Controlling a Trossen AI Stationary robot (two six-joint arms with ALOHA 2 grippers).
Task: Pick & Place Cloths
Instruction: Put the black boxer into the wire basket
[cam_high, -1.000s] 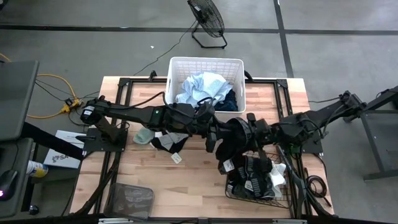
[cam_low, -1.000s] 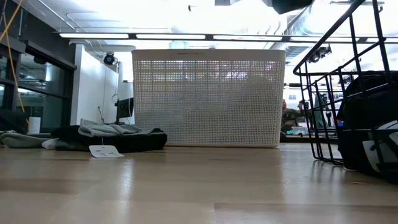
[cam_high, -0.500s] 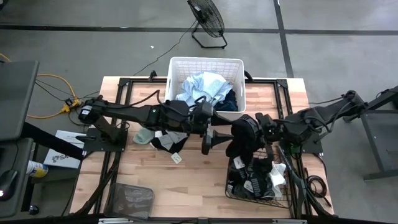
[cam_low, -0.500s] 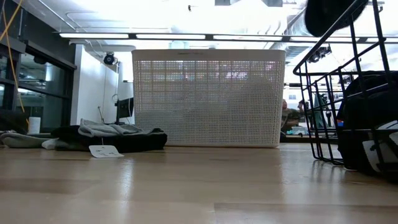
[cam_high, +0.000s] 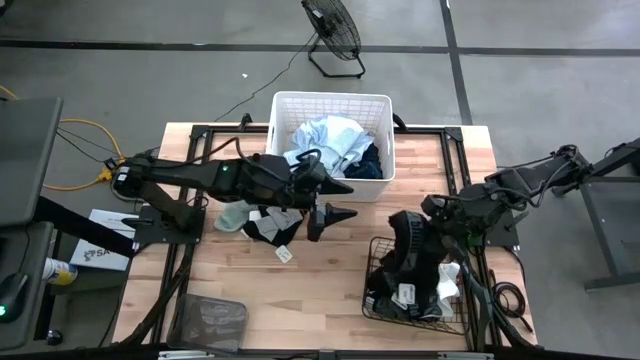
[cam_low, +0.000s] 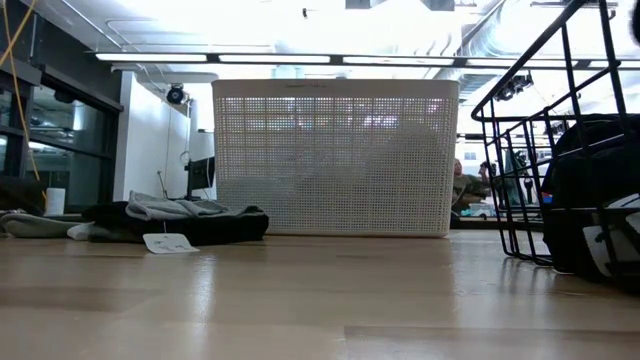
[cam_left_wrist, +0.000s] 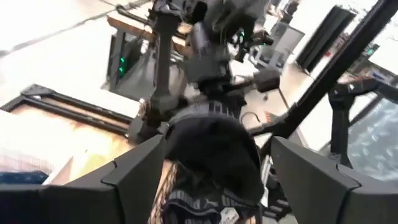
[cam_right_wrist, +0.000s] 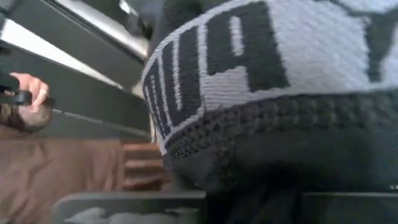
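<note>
My right gripper (cam_high: 428, 222) is shut on a black cloth with a grey lettered band (cam_high: 405, 243), above the far end of the black wire basket (cam_high: 375, 300). The cloth fills the right wrist view (cam_right_wrist: 280, 93). My left gripper (cam_high: 345, 200) is open and empty, over the table's middle, left of that cloth; its wrist view shows the cloth hanging from the right arm (cam_left_wrist: 214, 149). A light blue cloth (cam_high: 325, 140) lies in the white laundry basket (cam_high: 330, 98). Sage green (cam_high: 231, 217) and black-and-white cloths (cam_high: 268, 226) lie on the table. My right gripper holds the black cloth by its upper bunched part (cam_left_wrist: 208, 121), coming from the table's right side and slanting down. The cloth itself hides the fingers. It hangs bunched below the gripper over the wire basket; I cannot tell whether its lower end touches what lies there.
The wire basket holds more dark and white cloths (cam_high: 420, 290). The white laundry basket stands at the far middle (cam_low: 335, 160). A dark mesh tray (cam_high: 215, 320) sits at the near left. A person's hand (cam_right_wrist: 22, 99) shows beyond the table. Bare wood lies at the near middle.
My right gripper has carried the black cloth from the table's middle toward the right edge, to above the wire basket's far end. My left gripper has drawn back toward the left edge, away from the cloth, and has opened wider.
</note>
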